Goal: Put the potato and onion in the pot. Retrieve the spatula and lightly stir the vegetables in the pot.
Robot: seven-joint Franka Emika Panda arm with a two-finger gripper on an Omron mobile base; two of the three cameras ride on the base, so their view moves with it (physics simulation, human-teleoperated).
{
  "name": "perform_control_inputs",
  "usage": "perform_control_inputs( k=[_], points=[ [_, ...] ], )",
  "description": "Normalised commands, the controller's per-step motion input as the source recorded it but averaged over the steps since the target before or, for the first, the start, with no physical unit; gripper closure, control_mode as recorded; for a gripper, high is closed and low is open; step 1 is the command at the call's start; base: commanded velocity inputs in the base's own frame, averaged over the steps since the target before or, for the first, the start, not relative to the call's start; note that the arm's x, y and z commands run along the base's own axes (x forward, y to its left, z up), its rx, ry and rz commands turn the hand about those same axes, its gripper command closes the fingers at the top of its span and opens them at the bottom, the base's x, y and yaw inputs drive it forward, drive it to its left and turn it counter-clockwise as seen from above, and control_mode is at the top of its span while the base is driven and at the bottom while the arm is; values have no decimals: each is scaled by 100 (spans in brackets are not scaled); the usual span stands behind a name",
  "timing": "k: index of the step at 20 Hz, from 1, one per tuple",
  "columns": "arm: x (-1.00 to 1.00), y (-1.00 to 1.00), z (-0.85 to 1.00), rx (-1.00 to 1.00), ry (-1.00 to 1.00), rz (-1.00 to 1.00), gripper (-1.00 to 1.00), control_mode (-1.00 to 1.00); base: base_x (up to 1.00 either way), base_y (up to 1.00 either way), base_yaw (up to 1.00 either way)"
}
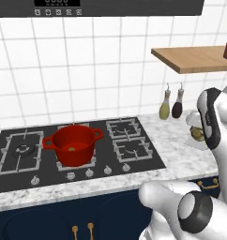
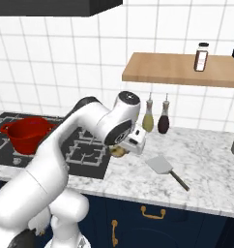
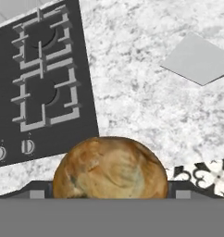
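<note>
Potato (image 3: 110,167) above the tabletop (image 2: 211,164) right of the hob, held in my claw (image 2: 123,150), jaws closed on it. Next I'd carry it to the pot (image 1: 73,144).

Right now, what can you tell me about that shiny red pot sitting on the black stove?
The round, glossy red cooking pot stands upright on a middle burner grate of the black gas cooktop. It looks like enamelled metal, with two small loop handles at opposite sides of its rim and no lid. Inside, something small and pale lies on the bottom, too small to identify. Nothing else touches the pot. In the right base view it appears at the far left.
</note>
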Motion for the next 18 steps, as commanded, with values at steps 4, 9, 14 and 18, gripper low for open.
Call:
perform_control_inputs(
  k=[4,9,14,18],
  points=[
    [-14,100,80,-17,-5,0,100,-100,0,0,0],
    [7,82,34,-20,13,0,100,-100,0,0,0],
    [0,1,0,-1,4,0,100,-100,0,0,0],
    [0,0,0,0,0,0,100,-100,0,0,0]
  ],
)
